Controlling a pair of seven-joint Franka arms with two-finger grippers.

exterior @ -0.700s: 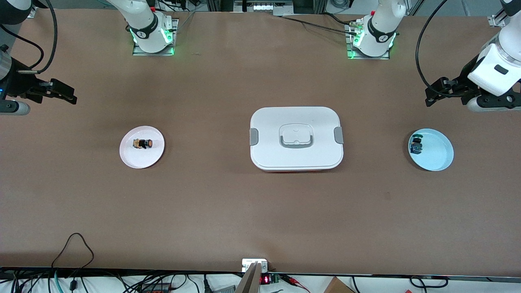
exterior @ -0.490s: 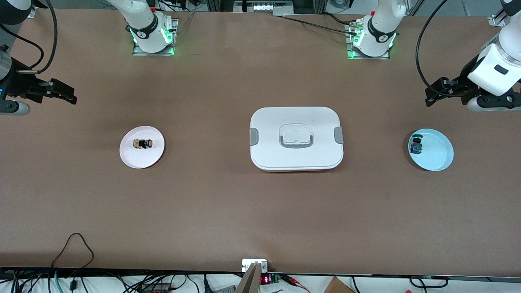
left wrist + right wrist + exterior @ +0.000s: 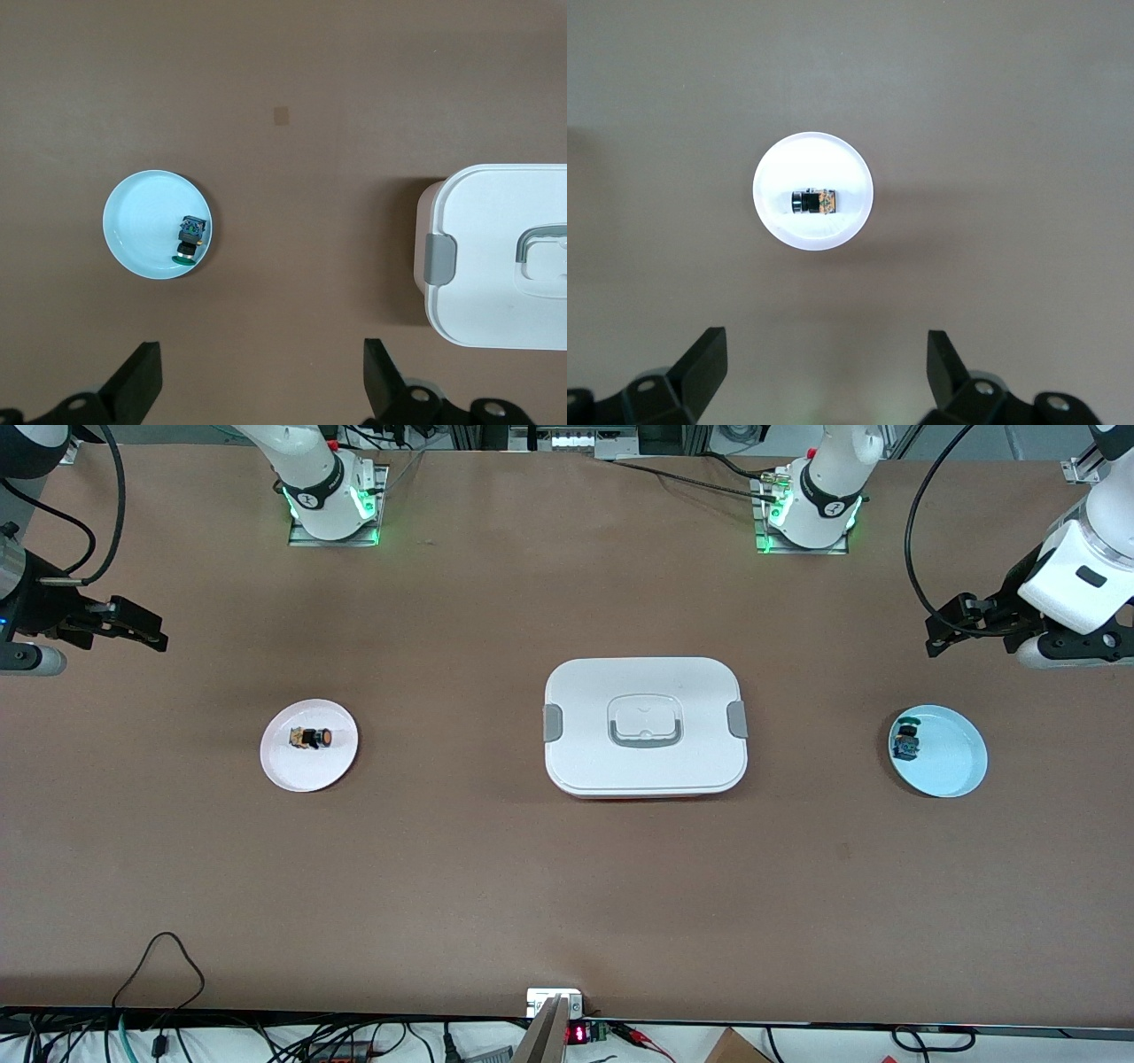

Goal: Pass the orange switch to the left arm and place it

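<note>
The orange switch [image 3: 314, 738] lies on its side on a small pink-white plate [image 3: 285, 766] toward the right arm's end of the table; it also shows in the right wrist view [image 3: 812, 202]. The white box [image 3: 645, 724] stands in the table's middle; its edge shows in the left wrist view [image 3: 496, 257]. My right gripper [image 3: 142, 631] is open and empty, up over bare table at its end, apart from the plate; it shows in its wrist view [image 3: 827, 354]. My left gripper [image 3: 941, 631] is open and empty over bare table at its end; it shows in its wrist view [image 3: 263, 367].
A blue-and-green switch [image 3: 906, 741] lies in a light blue plate [image 3: 952, 766] toward the left arm's end, also in the left wrist view [image 3: 190, 239]. Cables hang along the table's edge nearest the front camera [image 3: 164, 957].
</note>
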